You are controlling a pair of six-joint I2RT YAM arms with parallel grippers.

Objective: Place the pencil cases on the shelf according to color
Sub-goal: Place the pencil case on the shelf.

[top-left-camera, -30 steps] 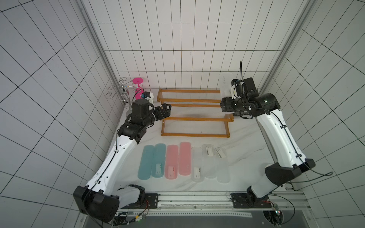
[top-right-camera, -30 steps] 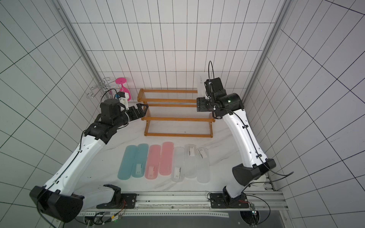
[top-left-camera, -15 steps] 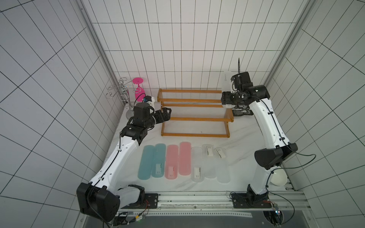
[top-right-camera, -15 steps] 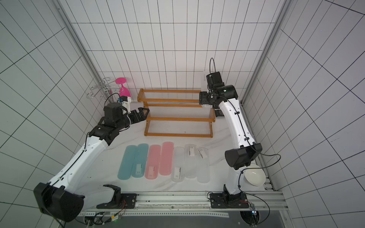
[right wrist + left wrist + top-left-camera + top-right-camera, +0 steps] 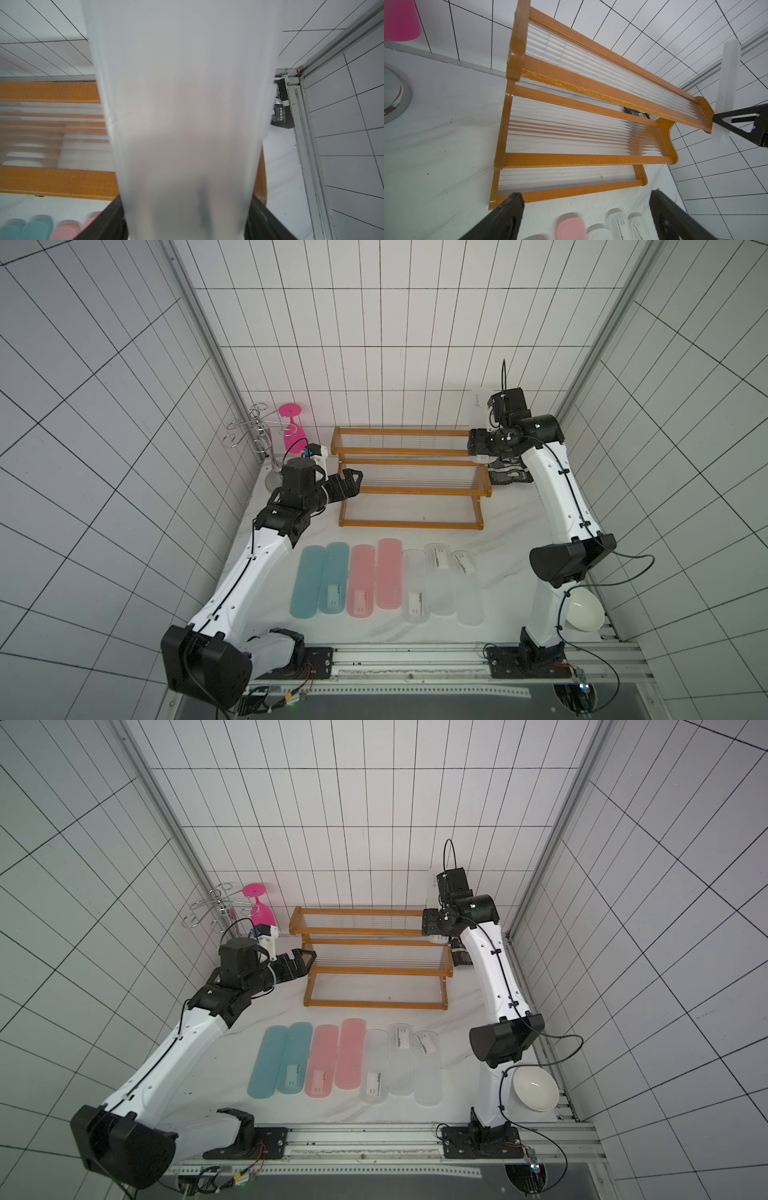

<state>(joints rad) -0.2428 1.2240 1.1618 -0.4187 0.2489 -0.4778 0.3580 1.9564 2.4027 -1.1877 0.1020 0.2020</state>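
Cases (image 5: 390,574), two teal, two pink and three clear, lie side by side at the table's (image 5: 511,539) front, the shelf (image 5: 409,524) just behind them. Left gripper (image 5: 356,485) hangs with jaws spread wide by the shelf's left end at the middle tier; at the far right end, right gripper (image 5: 478,443) clamps an eighth case (image 5: 478,406), clear, upright beside the top tier.
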